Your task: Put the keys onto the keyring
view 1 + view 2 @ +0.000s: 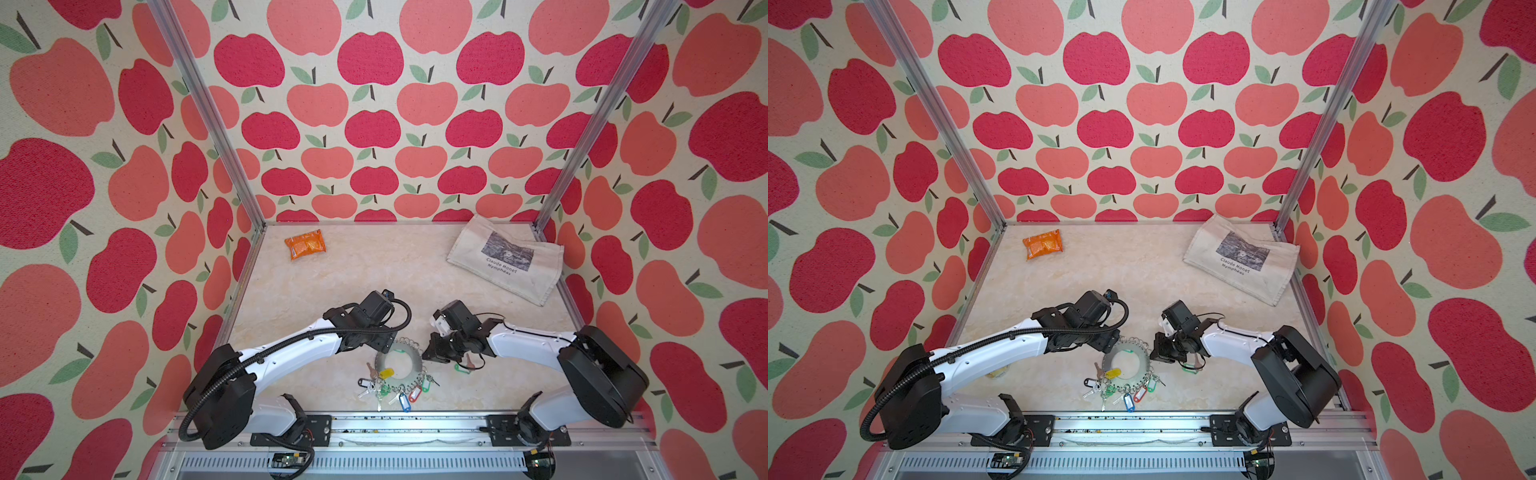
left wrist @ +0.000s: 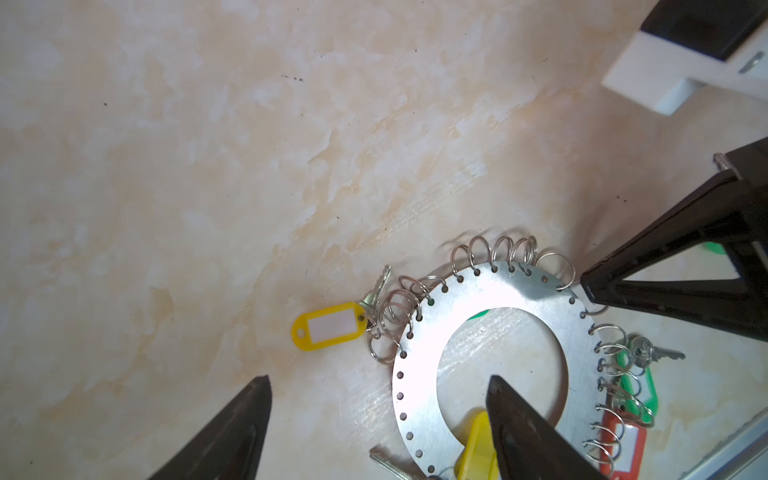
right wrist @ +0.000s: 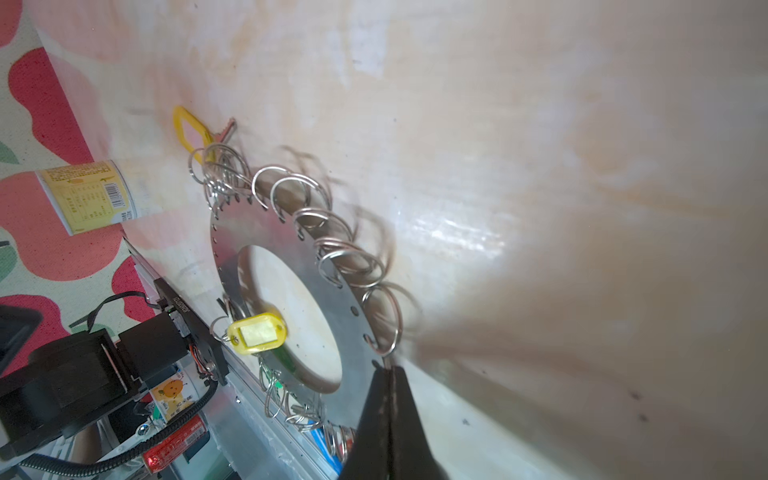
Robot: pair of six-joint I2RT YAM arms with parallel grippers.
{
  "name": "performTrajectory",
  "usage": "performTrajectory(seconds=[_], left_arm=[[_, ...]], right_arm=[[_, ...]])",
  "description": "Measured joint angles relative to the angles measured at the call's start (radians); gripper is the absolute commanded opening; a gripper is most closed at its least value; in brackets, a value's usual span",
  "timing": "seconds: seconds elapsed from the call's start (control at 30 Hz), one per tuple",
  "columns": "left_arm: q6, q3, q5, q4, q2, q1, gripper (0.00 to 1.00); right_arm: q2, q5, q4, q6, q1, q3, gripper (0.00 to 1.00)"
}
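At the right rim of the keyring (image 1: pixel 415 365), the right gripper (image 1: pixel 424 355) has its jaws pressed flat together, tips against the metal edge; whether they pinch it I cannot tell. Over the disc's far-left part the left gripper (image 2: pixel 379 379) hangs released, one finger (image 2: pixel 511 411) above the central hole. The keyring lies flat on the table (image 1: pixel 353 282), at its near middle. Tagged keys (image 1: pixel 390 392) cluster on wire rings along its near rim; a green-tagged key (image 1: pixel 462 368) lies just right of it. Far back sit an orange packet (image 1: pixel 305 244) and a cloth bag (image 1: pixel 505 255).
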State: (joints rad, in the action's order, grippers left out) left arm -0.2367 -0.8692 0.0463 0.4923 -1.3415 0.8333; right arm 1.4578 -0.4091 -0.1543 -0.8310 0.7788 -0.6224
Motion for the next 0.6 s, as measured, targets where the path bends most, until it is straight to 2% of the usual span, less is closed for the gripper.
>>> performTrajectory(seconds=[0.23, 0.4, 0.6], left_arm=[[0.005, 0.000, 0.010, -0.021, 0.089, 0.000, 0.80], [0.051, 0.001, -0.003, -0.089, 0.201, -0.002, 0.77], [0.144, -0.005, -0.154, -0.238, 0.350, -0.022, 0.72]], right_arm=[[-0.221, 0.074, -0.086, 0.103, 0.011, -0.040, 0.00], [-0.360, 0.118, -0.140, 0.271, 0.040, -0.134, 0.00], [-0.484, 0.113, -0.162, 0.488, 0.052, -0.230, 0.00]])
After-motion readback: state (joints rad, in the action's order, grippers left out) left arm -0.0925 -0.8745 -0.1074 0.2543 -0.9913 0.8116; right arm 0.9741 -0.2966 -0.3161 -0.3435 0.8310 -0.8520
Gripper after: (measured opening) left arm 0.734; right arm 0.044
